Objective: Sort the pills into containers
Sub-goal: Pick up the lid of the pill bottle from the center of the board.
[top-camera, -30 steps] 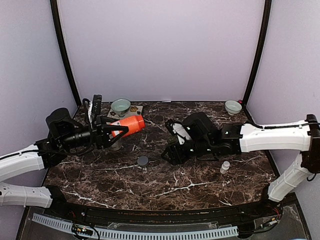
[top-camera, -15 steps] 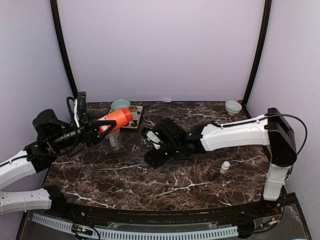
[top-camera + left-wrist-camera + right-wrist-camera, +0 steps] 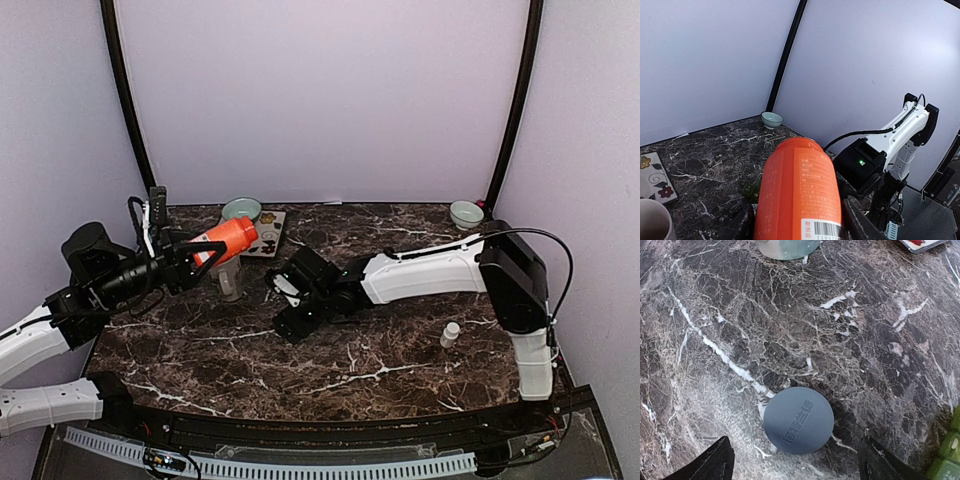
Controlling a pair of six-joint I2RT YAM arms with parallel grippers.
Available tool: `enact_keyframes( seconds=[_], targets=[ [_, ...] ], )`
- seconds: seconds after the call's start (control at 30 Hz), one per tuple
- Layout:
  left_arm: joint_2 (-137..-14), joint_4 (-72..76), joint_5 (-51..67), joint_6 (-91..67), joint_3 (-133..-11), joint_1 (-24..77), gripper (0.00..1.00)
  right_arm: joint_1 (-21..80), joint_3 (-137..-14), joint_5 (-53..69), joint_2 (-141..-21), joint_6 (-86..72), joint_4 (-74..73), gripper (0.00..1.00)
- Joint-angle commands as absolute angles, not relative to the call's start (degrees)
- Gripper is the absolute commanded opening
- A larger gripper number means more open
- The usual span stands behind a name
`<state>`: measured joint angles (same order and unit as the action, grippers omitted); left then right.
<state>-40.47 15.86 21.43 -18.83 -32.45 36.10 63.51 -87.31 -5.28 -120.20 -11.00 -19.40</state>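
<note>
Right gripper (image 3: 799, 462) spread wide above the grey lid (image 3: 798, 420).
Lid lies well in from every table (image 3: 400, 365) edge; my left gripper (image 3: 196, 262) clamps the orange bottle (image 3: 230, 237).

We count two grippers. We count two pale green bowls: one bowl (image 3: 241, 209) lies just beyond the fingers of the left gripper (image 3: 203, 257), and the other bowl (image 3: 466, 213) is well apart from both pairs of fingers. We count two bottles: one orange bottle (image 3: 228, 238) sits between the left fingers, and one small white bottle (image 3: 451, 334) stands well away from the right gripper (image 3: 289, 322). We count one grey round lid (image 3: 798, 420), lying between the spread right fingers and touching neither. We count one cup (image 3: 230, 281) just beside the left fingertips, and one flowered tile (image 3: 268, 235) near them.
</note>
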Motion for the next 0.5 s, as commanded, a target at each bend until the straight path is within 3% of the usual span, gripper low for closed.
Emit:
enact_keyframes(
  seconds=[0.0,0.47],
  targets=[
    [-39.2,16.6,21.6,-19.8,-31.4,34.4,0.00,63.8,-91.3,-5.5,-122.4,-11.7,-20.5,0.86],
    [-38.1,16.4,22.1,-20.6,-30.5,32.8,0.00,63.1,-95.3,-6.8,-127.4,-12.6,-24.4,0.86]
  ],
)
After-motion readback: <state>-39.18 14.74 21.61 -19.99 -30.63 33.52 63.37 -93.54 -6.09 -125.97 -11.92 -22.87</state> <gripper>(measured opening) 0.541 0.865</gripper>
